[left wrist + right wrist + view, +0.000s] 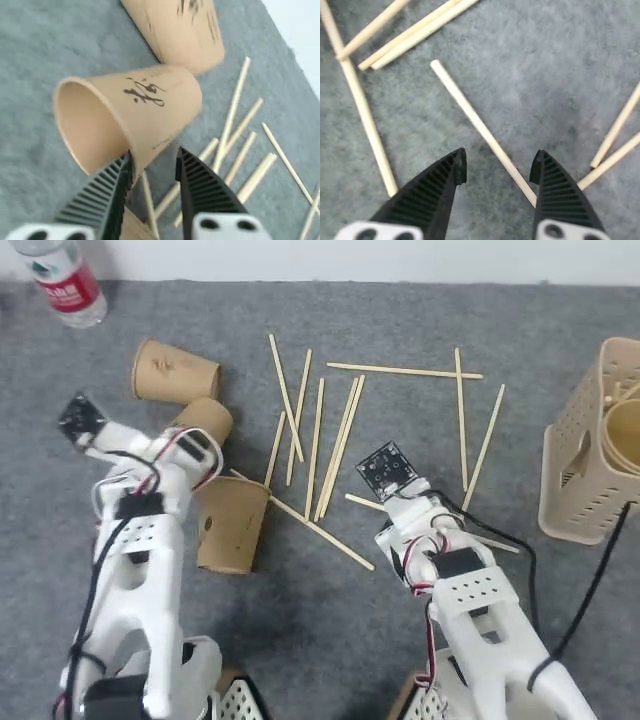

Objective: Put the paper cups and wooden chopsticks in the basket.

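Note:
Three brown paper cups lie on their sides on the grey mat: one far back (175, 370), one in the middle (207, 420), one nearer (232, 525). My left gripper (152, 165) is open, and one finger (112, 192) touches the lower rim of the middle cup (130, 115), whose mouth faces the camera. Several wooden chopsticks (335, 445) are scattered across the middle of the mat. My right gripper (500, 167) stands open low over one chopstick (480, 127), which runs between its fingers. The beige basket (575, 475) stands at the right edge.
A paper cup (625, 435) sits inside the basket. A plastic bottle (65, 282) with a red label stands at the back left corner. More chopsticks (480, 445) lie between the right arm and the basket. A black cable (600, 570) runs near the basket.

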